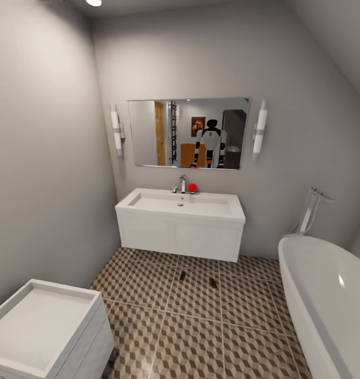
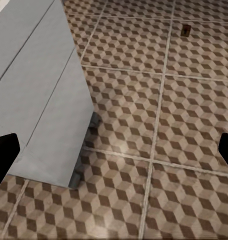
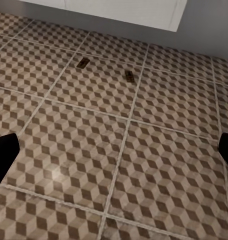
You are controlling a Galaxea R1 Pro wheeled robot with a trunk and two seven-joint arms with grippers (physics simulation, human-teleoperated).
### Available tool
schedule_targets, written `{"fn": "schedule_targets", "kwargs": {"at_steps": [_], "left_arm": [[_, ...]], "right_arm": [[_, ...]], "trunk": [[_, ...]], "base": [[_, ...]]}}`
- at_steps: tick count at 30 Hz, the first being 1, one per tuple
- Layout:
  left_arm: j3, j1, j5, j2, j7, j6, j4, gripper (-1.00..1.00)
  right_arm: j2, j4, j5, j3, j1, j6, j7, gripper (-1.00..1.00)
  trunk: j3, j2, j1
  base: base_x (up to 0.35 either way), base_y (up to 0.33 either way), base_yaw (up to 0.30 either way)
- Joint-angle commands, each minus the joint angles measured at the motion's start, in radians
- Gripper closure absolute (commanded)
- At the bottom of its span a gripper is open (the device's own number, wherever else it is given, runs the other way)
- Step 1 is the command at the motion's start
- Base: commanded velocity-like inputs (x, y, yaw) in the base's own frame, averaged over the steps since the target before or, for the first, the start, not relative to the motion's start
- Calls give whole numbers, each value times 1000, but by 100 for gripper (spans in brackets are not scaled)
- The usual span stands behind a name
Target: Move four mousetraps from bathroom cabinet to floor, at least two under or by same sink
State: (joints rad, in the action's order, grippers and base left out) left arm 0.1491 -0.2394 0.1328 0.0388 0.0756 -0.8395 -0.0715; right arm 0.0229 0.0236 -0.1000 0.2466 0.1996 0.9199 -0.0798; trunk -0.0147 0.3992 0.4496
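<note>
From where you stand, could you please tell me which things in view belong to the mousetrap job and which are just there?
Belonging to the job:
- two mousetraps, one and another, lying on the tiles before the vanity
- bathroom floor
- bathroom sink

Just there:
- bathtub
- mirror
- red object by the faucet
- white unit at near left

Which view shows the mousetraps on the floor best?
Right wrist view: both mousetraps lie close and distinct on the tiles. The head view shows them as small dark marks before the vanity; the left wrist view shows one.
</note>
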Motion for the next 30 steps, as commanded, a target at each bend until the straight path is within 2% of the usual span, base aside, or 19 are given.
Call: {"fn": "schedule_targets", "kwargs": {"at_steps": [1,30], "left_arm": [[9,-1,7,0,3,-4,-4,-100],[9,0,7,-5,3,-3,-4,-100]], "right_arm": [[-1,0,-10,9,-1,2,-2,-100],[-7,0,-9,8,-2,0,-5,-100]], "trunk": [[0,1,0],[15,1,0]], "base": [[0,0,224],[0,0,272]]}}
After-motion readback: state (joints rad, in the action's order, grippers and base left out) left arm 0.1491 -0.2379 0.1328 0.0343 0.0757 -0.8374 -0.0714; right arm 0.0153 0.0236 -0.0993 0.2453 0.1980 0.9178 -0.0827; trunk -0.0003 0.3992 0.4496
